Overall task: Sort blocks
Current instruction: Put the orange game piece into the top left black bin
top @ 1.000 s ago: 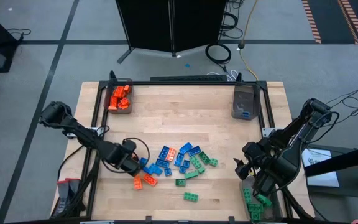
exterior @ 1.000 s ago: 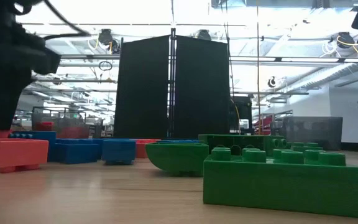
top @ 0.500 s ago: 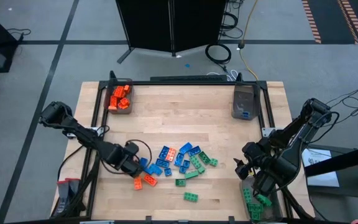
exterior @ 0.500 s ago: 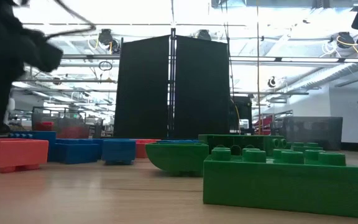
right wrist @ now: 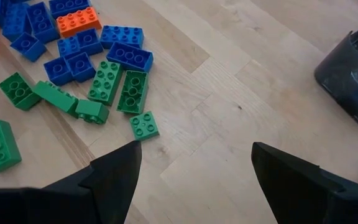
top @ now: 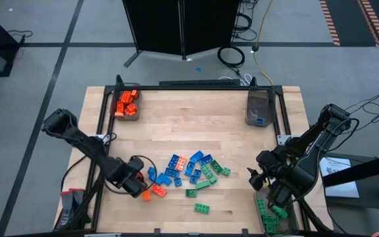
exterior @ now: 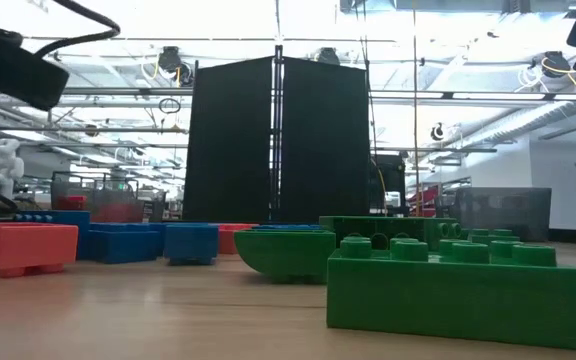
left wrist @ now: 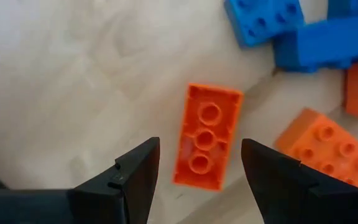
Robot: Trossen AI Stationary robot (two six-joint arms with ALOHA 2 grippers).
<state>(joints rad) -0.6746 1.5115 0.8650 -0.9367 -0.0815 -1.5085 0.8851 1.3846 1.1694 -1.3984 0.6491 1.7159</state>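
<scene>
Centrally, the blocks (top: pixel 186 172) are scattered on the table (top: pixel 196 125): small studded bricks in blue, green and orange. Blue ones are clustered in the middle of the heap, green ones toward the right and near edge, orange ones at its left. The left gripper (top: pixel 139 186) is positioned at the heap's left side, its fingers apart and empty, raised above an orange brick (left wrist: pixel 207 135) lying underside up. The right gripper (top: pixel 260 175) is held open and empty near the table's right edge. More orange bricks are contained in a far-left bin (top: pixel 127 104).
</scene>
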